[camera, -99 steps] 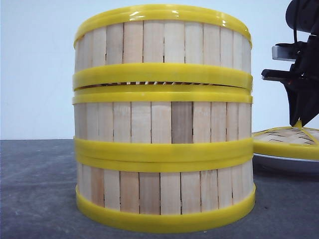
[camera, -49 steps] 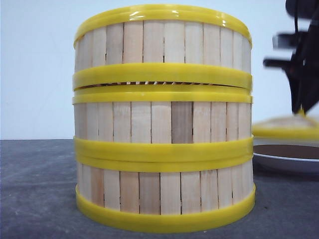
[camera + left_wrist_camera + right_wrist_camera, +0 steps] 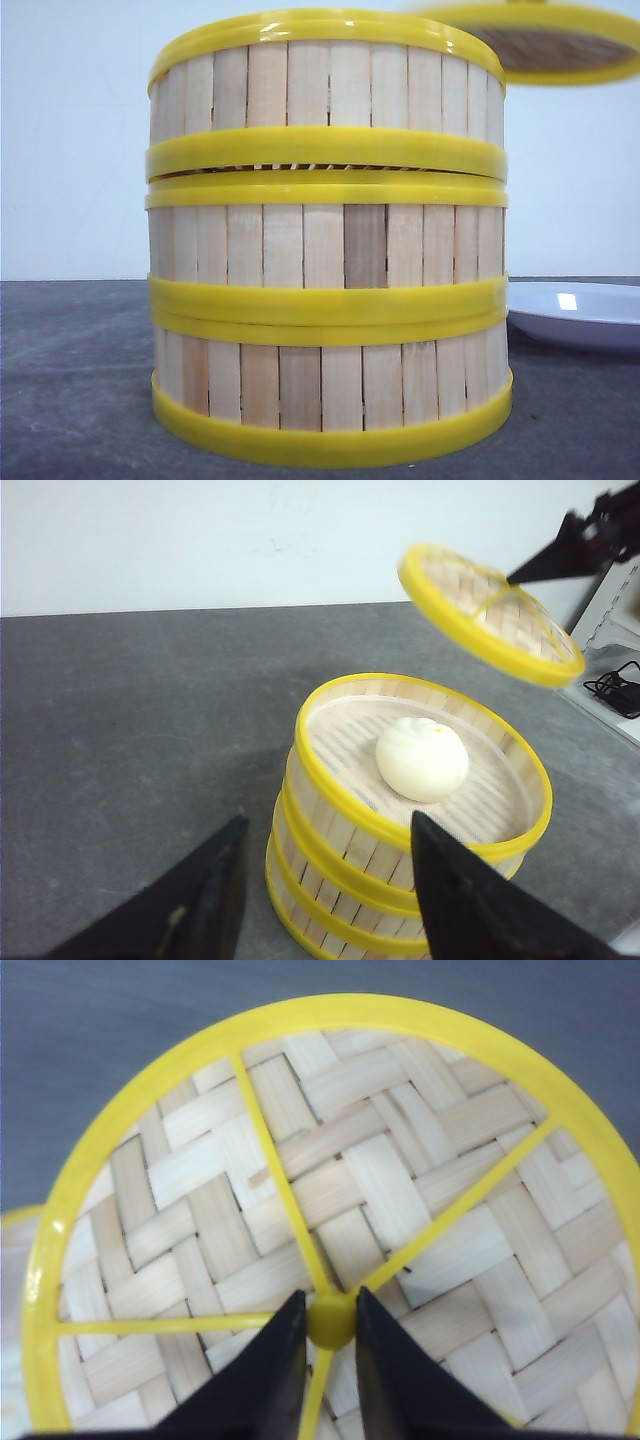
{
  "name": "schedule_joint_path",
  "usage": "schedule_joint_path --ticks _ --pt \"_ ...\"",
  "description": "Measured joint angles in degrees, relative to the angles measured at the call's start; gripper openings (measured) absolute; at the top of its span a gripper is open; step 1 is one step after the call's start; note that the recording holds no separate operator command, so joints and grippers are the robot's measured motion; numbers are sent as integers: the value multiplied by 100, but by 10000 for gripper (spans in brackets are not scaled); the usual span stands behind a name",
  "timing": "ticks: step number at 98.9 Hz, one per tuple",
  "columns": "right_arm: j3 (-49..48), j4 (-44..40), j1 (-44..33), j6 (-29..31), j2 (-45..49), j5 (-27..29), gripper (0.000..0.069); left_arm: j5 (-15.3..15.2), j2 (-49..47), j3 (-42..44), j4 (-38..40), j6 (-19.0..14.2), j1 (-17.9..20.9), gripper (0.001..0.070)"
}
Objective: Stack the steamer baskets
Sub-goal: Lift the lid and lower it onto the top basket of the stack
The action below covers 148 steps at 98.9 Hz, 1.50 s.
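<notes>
Front view: lid (image 3: 545, 45) now off the plate (image 3: 580, 312), aloft beside the steamer baskets (image 3: 328, 240); right jaws pinching its knob (image 3: 331, 1322); left jaws spread.

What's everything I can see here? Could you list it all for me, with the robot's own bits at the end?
steamer baskets: three, pale wooden slats with yellow rims, stacked in one column on the table.
bun: one, white, lying inside the top basket.
lid: one, woven bamboo with yellow rim and knob, held tilted in the air above and beside the stack.
plate: one, white, on the table to the right of the stack.
table: one, dark grey, under everything.
right hand: one, black, fingers closed on the lid's knob.
left hand: one, black, fingers apart, holding nothing, near the stack.
</notes>
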Motion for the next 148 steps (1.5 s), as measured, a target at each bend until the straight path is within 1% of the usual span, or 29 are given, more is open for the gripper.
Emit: schedule_joint_path --ticks 7,30,43,52,63,76,95,110,140,145,148 --pt "175 -79 337 0 0 -114 55 -2 0 0 0 0 0 303" --pt "310 -247 1530 0 31 -92 55 0 0 0 -2 0 0 303" --pt "315 -400 2085 -2 184 179 55 0 2 0 -2 0 0 303" --pt "315 -516 2319 -4 326 341 55 -2 2 0 -15 0 0 303" --pt "315 -592 2511 -7 487 376 55 0 2 0 -26 0 0 303" --pt "315 -629 2656 -17 662 612 55 0 2 0 -33 0 0 303" --pt "315 -678 2806 -17 861 627 55 0 2 0 -61 0 0 303" --pt "315 -737 2839 -20 979 632 55 0 2 0 -199 0 0 303" --pt "315 -769 2846 -22 1062 754 56 0 2 0 -212 0 0 303" --pt "315 -769 2846 -22 1062 761 74 0 2 0 -210 0 0 303" --pt "315 -772 2846 -22 1062 776 109 0 2 0 -212 0 0 303"
